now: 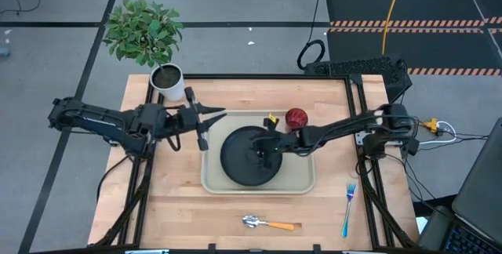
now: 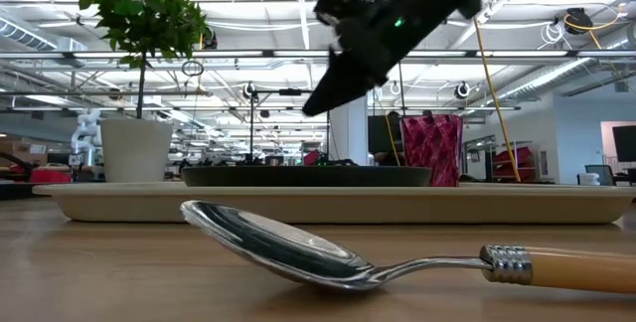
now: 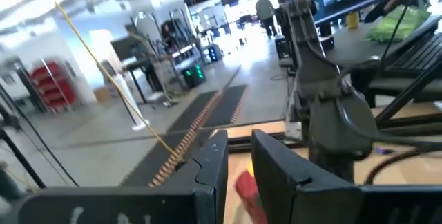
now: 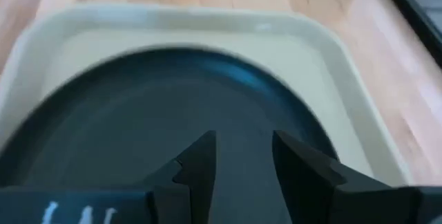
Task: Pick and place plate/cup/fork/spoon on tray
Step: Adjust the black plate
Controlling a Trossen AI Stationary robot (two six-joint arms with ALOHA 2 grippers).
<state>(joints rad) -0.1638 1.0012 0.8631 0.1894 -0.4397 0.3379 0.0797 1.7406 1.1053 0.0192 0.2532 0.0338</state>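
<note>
The black plate lies flat in the beige tray at the table's middle. It also shows in the right wrist view. My right gripper hovers open and empty over the plate's middle, its fingers pointing down at it. In the low view it hangs clear above the plate. The red cup stands upright at the tray's far right corner. My left gripper is open and empty at the tray's far left corner. The spoon and the fork lie on the table.
A white pot with a green plant stands at the table's far left corner. A small yellow tag sits on my right gripper. The spoon lies near the table's near edge, the fork right of the tray.
</note>
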